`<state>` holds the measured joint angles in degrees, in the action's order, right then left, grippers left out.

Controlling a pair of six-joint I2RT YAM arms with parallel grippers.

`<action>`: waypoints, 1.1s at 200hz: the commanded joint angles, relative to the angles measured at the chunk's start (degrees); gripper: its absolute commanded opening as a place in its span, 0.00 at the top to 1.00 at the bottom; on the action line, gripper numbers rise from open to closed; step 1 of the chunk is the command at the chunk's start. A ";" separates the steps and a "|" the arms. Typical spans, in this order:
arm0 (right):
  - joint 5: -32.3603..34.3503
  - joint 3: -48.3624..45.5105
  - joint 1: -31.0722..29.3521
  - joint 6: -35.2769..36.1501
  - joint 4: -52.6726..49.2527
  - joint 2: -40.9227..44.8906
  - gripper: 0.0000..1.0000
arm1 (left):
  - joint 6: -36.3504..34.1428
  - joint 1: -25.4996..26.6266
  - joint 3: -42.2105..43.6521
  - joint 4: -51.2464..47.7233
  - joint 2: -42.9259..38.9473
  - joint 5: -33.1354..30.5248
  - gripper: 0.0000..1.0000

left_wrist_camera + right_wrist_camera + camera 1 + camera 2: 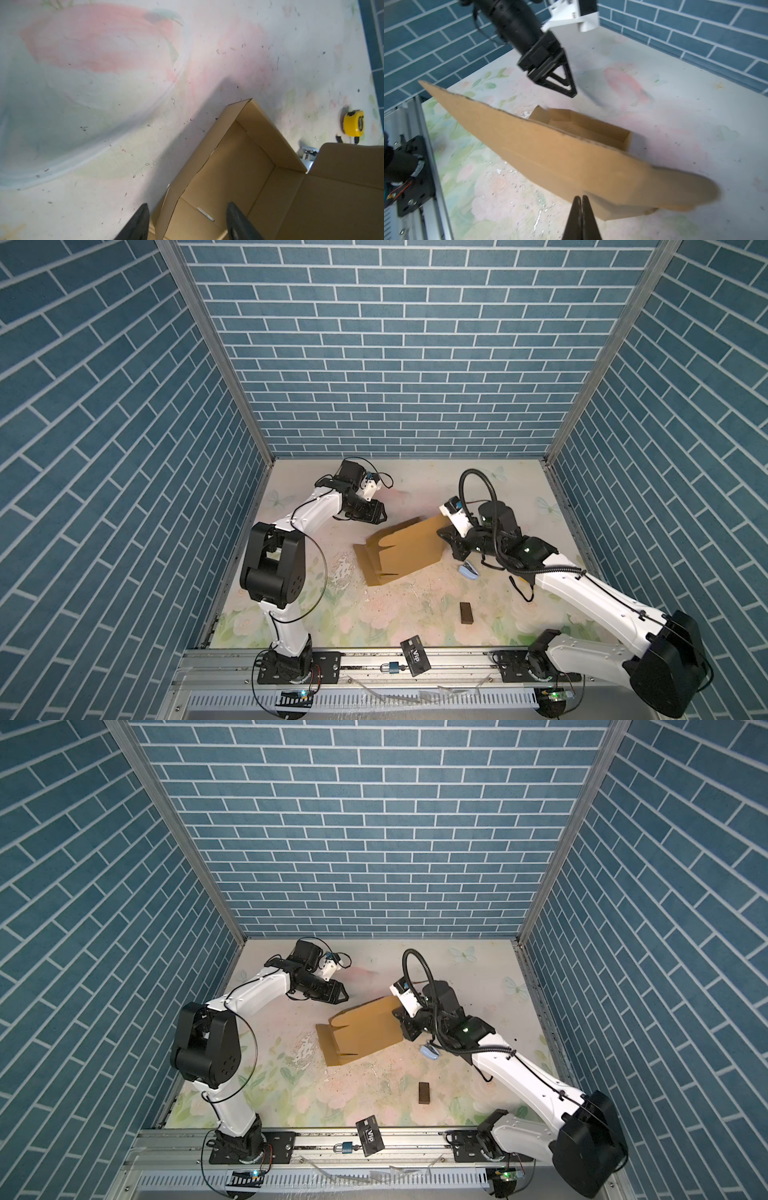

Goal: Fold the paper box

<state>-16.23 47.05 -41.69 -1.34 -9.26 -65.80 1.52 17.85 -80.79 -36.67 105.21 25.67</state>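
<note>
The paper box (405, 553) (361, 1033) is tan corrugated cardboard lying mid-table, with its shallow tray partly formed and its big lid panel raised at a slant. In the left wrist view I look into the tray (228, 166), with side walls standing. My left gripper (383, 514) (345, 994) (188, 205) (571, 91) hovers open over the table just beyond the box's far-left corner, touching nothing. My right gripper (444, 536) (397, 1014) (581, 197) is shut, its tips against the lower edge of the lid panel (560, 155) on the box's right side.
A small dark brown block (467, 612) lies front right. A black VIP card (415, 659) and a padlock (390, 667) sit on the front rail. A blue-white item (468, 571) lies under my right arm. A yellow tape measure (354, 123) sits near the wall.
</note>
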 commanded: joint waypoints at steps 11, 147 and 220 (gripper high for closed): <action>2.95 -6.23 -5.70 -8.06 5.99 -0.29 1.00 | 0.37 0.64 -1.63 -3.95 2.02 -0.65 0.43; 8.47 5.01 6.10 -8.50 12.77 -15.04 1.00 | 11.11 2.54 8.46 -0.69 -2.34 5.77 0.42; -2.39 25.10 10.98 -10.34 13.04 -33.67 1.00 | 19.65 2.36 17.01 4.97 -7.32 13.46 0.39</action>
<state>-13.23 65.78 -31.42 -9.56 2.87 -95.26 18.44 20.18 -65.25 -33.32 100.71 36.38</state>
